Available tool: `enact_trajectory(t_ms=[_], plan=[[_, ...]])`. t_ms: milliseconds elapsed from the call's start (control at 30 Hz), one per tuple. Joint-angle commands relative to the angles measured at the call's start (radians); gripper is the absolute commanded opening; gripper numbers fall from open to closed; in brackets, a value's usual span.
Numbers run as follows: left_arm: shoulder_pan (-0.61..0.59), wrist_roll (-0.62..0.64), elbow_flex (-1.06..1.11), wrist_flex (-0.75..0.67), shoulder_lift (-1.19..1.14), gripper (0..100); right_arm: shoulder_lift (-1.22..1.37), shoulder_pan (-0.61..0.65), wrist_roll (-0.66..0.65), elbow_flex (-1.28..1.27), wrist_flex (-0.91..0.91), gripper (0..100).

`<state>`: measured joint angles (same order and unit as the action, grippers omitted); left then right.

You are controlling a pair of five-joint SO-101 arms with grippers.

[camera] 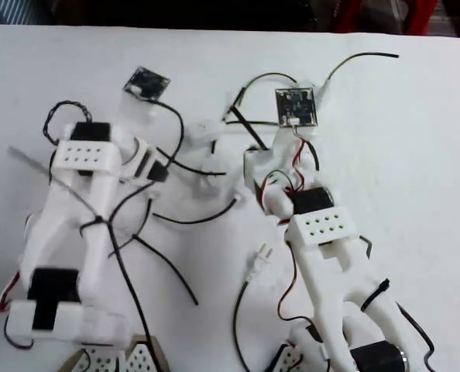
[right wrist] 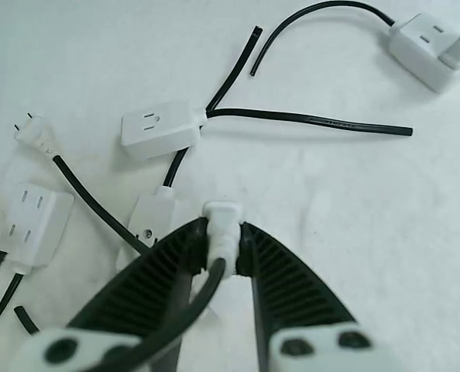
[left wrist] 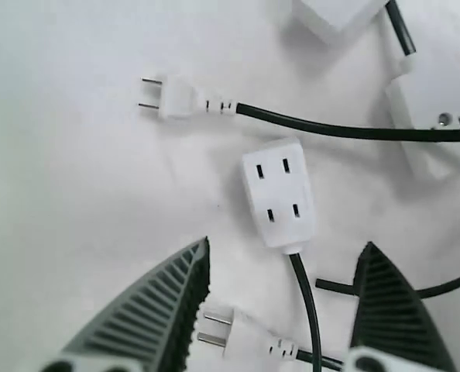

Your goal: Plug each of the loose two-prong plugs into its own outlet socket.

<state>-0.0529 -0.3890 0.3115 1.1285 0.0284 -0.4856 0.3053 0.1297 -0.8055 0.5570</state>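
Left arm (camera: 71, 209) is stretched forward, and the left gripper (left wrist: 286, 248) has its jaws spread wide. Right arm (camera: 331, 271) is stretched forward, and the right gripper (right wrist: 223, 230) has its jaws clamped on a white plug (right wrist: 222, 215).

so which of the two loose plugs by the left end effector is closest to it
The plug lying inside the open left end effector, right by one finger; the other plug lies farther off, beyond the white outlet block.

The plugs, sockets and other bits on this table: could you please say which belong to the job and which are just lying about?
Job: white two-prong plug on black cord; second plug below the open left gripper; third plug clamped in the right gripper; white two-outlet socket block.
Lying about: black cord's free end.
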Motion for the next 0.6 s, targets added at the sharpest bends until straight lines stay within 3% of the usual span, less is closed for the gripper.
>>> enact_trajectory(t_ms=[0,233,433,567], plan=[[-0.008,0.008,-0.043,-0.058,-0.133,30,-0.002,0.007,-0.009,0.006,0.004,1.7],[-0.008,-0.017,-0.265,-0.021,-0.392,30,-0.002,0.007,-0.009,0.006,0.004,1.7],[0.024,-0.19,-0.451,0.12,-0.552,13,-0.002,0.007,-0.009,0.006,0.004,1.7],[0.074,-0.253,-0.46,0.169,-0.553,11,-0.002,0.007,-0.009,0.006,0.004,1.7]])
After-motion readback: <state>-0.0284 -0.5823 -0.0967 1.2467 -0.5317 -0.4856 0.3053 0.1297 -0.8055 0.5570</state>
